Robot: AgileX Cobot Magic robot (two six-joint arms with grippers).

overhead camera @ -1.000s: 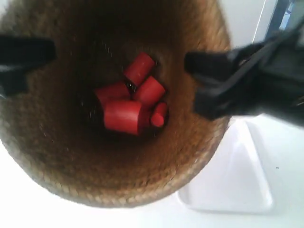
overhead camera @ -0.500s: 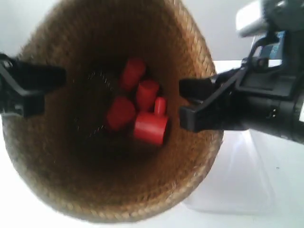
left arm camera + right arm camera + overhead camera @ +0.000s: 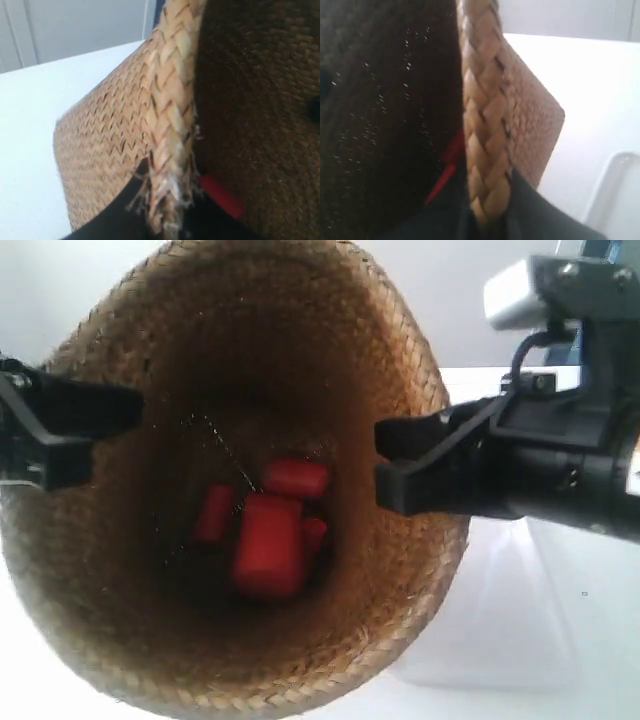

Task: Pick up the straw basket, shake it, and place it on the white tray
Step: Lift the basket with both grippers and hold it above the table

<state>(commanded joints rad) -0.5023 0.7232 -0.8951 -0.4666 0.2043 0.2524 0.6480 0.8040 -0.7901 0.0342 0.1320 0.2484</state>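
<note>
Straw basket fills the exterior view, mouth toward the camera, with red cylinders lying at its bottom. Left claw is clamped across the braided rim, one finger inside and one outside; right claw likewise. The arms meet the rim at 9 and 3 o'clock. White tray lies at the basket's 4 o'clock, its edge partly hidden behind the rim. Bare tabletop surrounds it.

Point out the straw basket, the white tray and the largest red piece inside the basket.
straw basket (image 3: 100, 630): exterior view, woven inner wall near the rim.
white tray (image 3: 500, 625): exterior view, its bare floor.
largest red piece (image 3: 268, 545): exterior view, its middle.
</note>
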